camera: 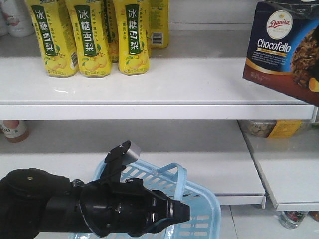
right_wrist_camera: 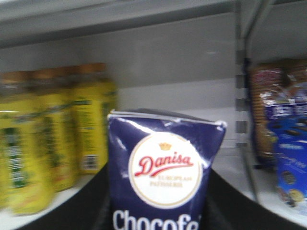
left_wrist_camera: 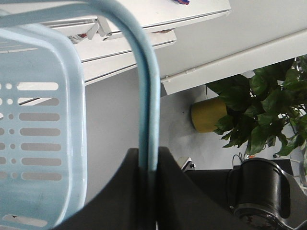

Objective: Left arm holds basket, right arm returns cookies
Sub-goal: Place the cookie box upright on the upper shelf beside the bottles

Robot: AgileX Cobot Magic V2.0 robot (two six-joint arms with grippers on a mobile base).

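My left gripper (left_wrist_camera: pixel 152 155) is shut on the looped handle (left_wrist_camera: pixel 148 96) of the light blue basket (left_wrist_camera: pixel 38 143). In the front view the bulky black left arm (camera: pixel 75 209) reaches in from the lower left, and the basket (camera: pixel 202 211) hangs below the lower shelf. The navy cookies box (camera: pixel 286 50) is tilted in the air over the right end of the upper shelf. In the right wrist view the cookies (right_wrist_camera: pixel 165 143) stand upright between the black fingers (right_wrist_camera: pixel 220 201) of my right gripper (right_wrist_camera: pixel 160 175), which is shut on the box. The right arm itself is out of the front view.
Yellow drink bottles (camera: pixel 89 40) crowd the left of the upper shelf (camera: pixel 149 84). Snack packs (right_wrist_camera: pixel 280 124) sit beyond a slotted upright (right_wrist_camera: pixel 240 96) to the right. The lower shelf (camera: pixel 199 149) holds a jar (camera: pixel 15 130) and a packet (camera: pixel 269 128). A potted plant (left_wrist_camera: pixel 259 105) stands on the floor.
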